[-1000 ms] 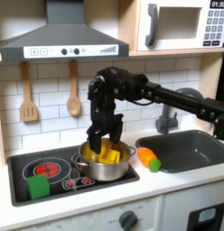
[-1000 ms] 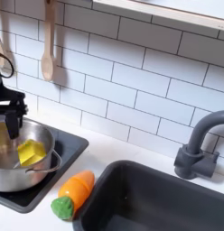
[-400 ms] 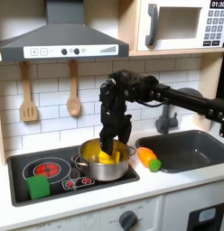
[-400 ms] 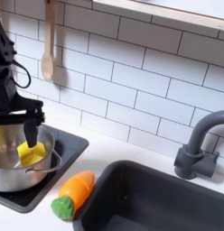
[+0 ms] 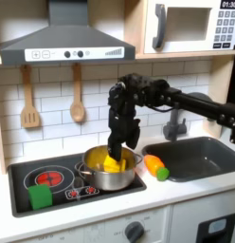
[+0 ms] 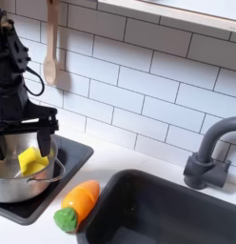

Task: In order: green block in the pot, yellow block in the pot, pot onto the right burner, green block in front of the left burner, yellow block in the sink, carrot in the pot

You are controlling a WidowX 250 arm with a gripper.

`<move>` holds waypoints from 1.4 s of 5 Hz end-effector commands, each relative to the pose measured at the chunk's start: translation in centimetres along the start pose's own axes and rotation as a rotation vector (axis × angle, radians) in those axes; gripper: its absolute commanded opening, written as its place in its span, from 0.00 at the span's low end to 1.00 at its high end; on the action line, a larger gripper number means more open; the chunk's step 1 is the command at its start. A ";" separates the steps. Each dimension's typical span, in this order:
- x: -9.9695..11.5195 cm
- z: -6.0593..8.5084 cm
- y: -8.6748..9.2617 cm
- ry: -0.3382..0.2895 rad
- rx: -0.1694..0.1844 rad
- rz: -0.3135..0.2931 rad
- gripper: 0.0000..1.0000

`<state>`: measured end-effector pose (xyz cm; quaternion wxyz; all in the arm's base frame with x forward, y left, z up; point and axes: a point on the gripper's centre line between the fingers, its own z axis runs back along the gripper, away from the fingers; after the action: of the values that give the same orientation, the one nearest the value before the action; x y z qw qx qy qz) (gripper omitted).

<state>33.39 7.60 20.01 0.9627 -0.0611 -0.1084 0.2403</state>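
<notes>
We see a toy kitchen with a black stovetop [image 5: 53,190] on the first exterior view's left and a dark sink [image 5: 200,157] on the first exterior view's right. The small bright yellow plastic cube [image 6: 31,160], the yellow block, lies inside the round shiny steel pot [image 5: 110,173], which sits on the stovetop's right burner. In the second exterior view the cube rests tilted against the pot's inner wall, one corner up.

The robot's black hand [image 6: 28,143] reaches down into the pot, just above the cube. Its fingers [image 6: 45,145] stand wide open on either side of the cube; they do not grip it yet.

We judge the cube to be light, stiff and smooth, so it could slip or turn if pinched on a corner. The surest hold looks to be across two flat opposite faces, low enough to clear the pot's rim.

The small bright green cube [image 5: 40,196] stands at the near left of the stovetop, in front of the left burner. The stubby orange toy carrot with a green end [image 6: 76,206] lies on the white table [image 5: 186,195] between pot and sink, well apart from the hand.
</notes>
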 end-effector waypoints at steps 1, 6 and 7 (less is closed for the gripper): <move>0.9 0.0 1.3 -0.013 0.036 0.016 1.00; 0.8 -1.9 0.9 -0.011 0.045 0.030 1.00; 0.8 -2.2 0.9 -0.018 0.045 0.041 1.00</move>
<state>34.12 8.86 18.01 0.9562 -0.0397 -0.1128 0.2673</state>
